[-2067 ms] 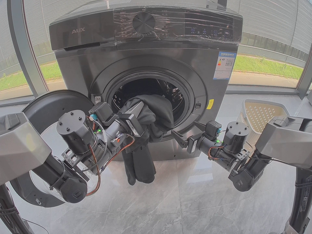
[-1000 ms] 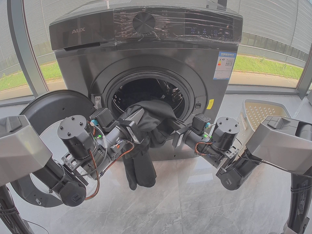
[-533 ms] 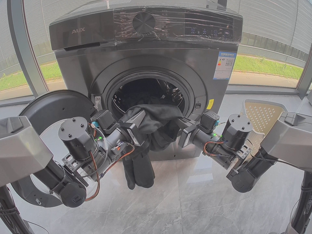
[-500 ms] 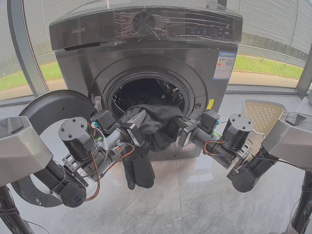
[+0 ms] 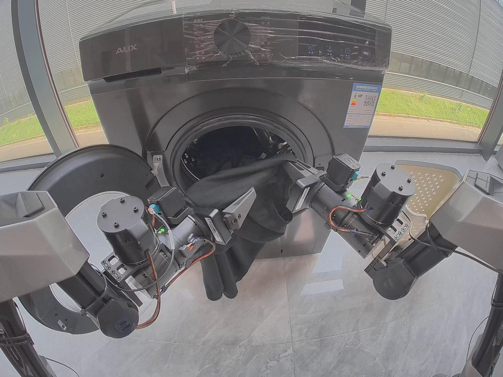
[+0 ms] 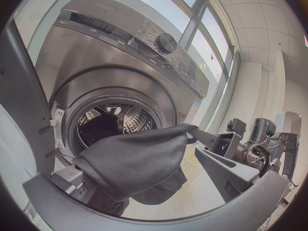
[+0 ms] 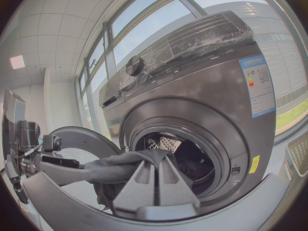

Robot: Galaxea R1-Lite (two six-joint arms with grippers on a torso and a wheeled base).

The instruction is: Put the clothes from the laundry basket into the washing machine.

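Black garment (image 5: pixel 246 184) stretched like a sling between two robot hands, just in front of the washing machine's (image 5: pixel 236 79) open drum mouth (image 5: pixel 230 142). Right hand (image 5: pixel 291 171) is clenched on one edge, raised at the rim, probably to feed the cloth inside. Left hand (image 5: pixel 233 205) is spread and released, cloth merely draped over one finger (image 6: pixel 69 182); the loose end hangs below it toward the floor (image 5: pixel 314 315). Laundry basket (image 5: pixel 435 179) sits behind the right hand's arm.

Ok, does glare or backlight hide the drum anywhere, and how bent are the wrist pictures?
Head view: windows behind backlight the scene, the drum reads dark, soft reflections on the floor. Left wrist view: heavy fisheye bend, black corners, drum metal lit. Right wrist view: same bend, bright sky, garment plainly visible.
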